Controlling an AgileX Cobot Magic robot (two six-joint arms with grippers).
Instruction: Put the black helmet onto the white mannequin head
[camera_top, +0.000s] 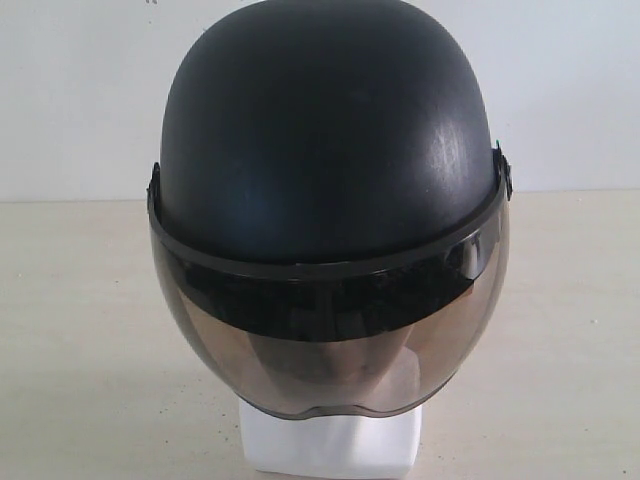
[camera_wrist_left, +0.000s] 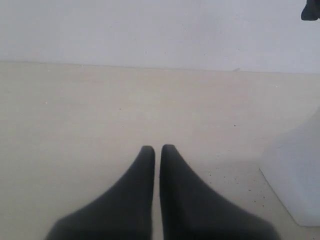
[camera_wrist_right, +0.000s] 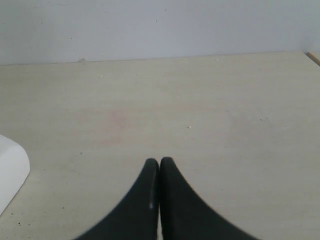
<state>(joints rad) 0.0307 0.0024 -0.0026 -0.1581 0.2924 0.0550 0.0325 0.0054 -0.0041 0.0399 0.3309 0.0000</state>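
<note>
Pale desk (camera_top: 80, 330) and a bare white wall (camera_top: 60, 90) frame your scene. You have the black helmet (camera_top: 330, 150) seated over the white mannequin head (camera_top: 335, 445), with only its blocky base showing below the visor (camera_top: 330, 340). Placement looks done; your next move calls only for checking the fit. The helmet sits crown up, visor facing the exterior camera, long axis running toward it. Your left end effector (camera_wrist_left: 157, 150) and right end effector (camera_wrist_right: 159, 162) are both closed and empty.

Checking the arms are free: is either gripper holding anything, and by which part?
Nothing is held. The left gripper and right gripper are shut and empty; the helmet sits on the head.
</note>
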